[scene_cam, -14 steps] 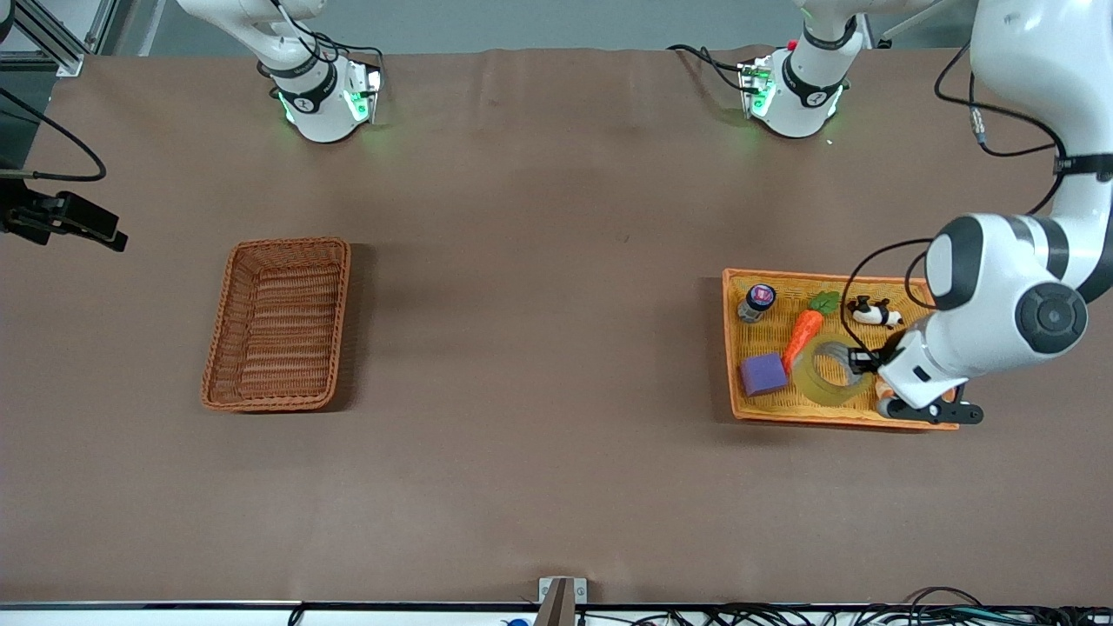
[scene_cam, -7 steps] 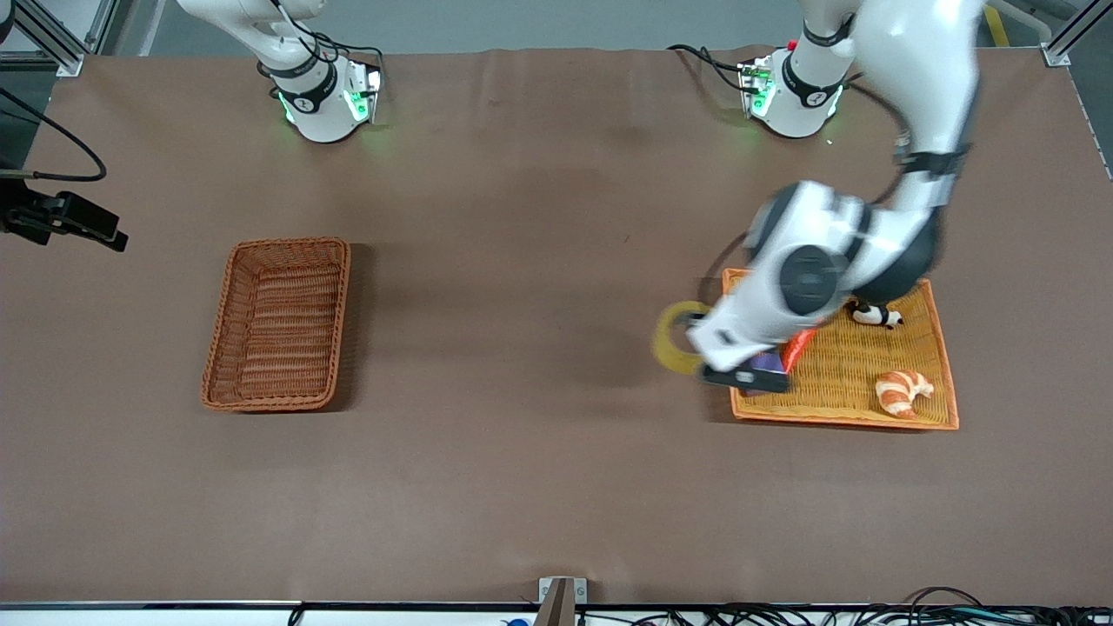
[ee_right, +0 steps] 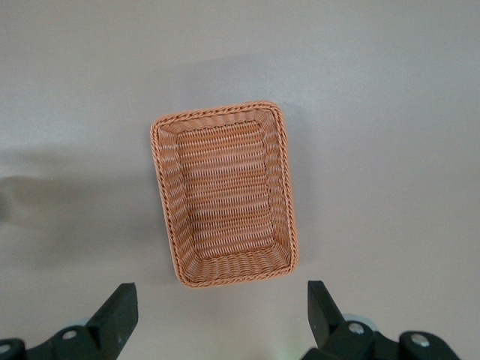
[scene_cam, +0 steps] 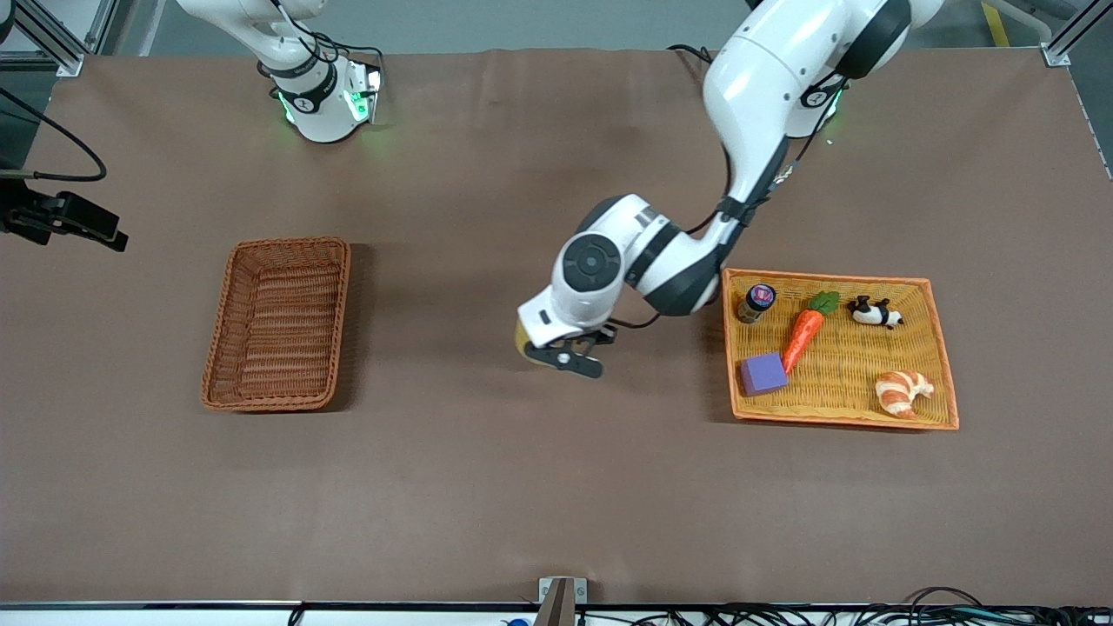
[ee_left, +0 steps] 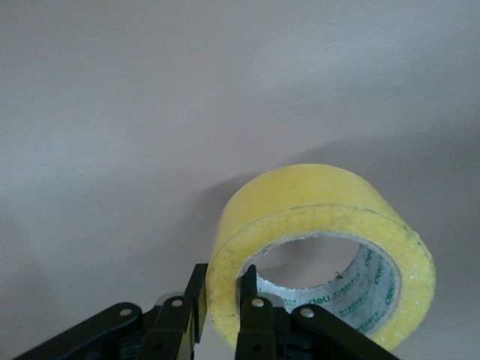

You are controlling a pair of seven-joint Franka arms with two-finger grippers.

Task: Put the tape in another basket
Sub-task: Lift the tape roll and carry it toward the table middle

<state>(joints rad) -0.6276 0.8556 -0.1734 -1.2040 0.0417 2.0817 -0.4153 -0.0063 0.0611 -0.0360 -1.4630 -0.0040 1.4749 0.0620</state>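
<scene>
My left gripper (scene_cam: 565,355) hangs over the bare middle of the table, between the orange tray and the basket (scene_cam: 278,323). It is shut on the tape, a yellowish ring of which only an edge (scene_cam: 522,335) shows in the front view. In the left wrist view the fingers (ee_left: 259,315) pinch the ring's wall, one inside the grey core and one outside, and the tape (ee_left: 322,225) hangs over the brown table. The reddish-brown basket is empty, at the right arm's end. My right gripper (ee_right: 221,311) is open and empty, high over the basket (ee_right: 223,193), and waits.
The flat orange tray (scene_cam: 943,382) at the left arm's end holds a purple block (scene_cam: 763,374), a carrot (scene_cam: 804,335), a croissant (scene_cam: 903,391), a panda toy (scene_cam: 872,311) and a small jar (scene_cam: 756,302). My black right gripper sticks in at the right arm's table end.
My left gripper lifted the tape out of the orange tray and carried it toward the right arm's end, to over the table's middle. The right arm has not moved.
</scene>
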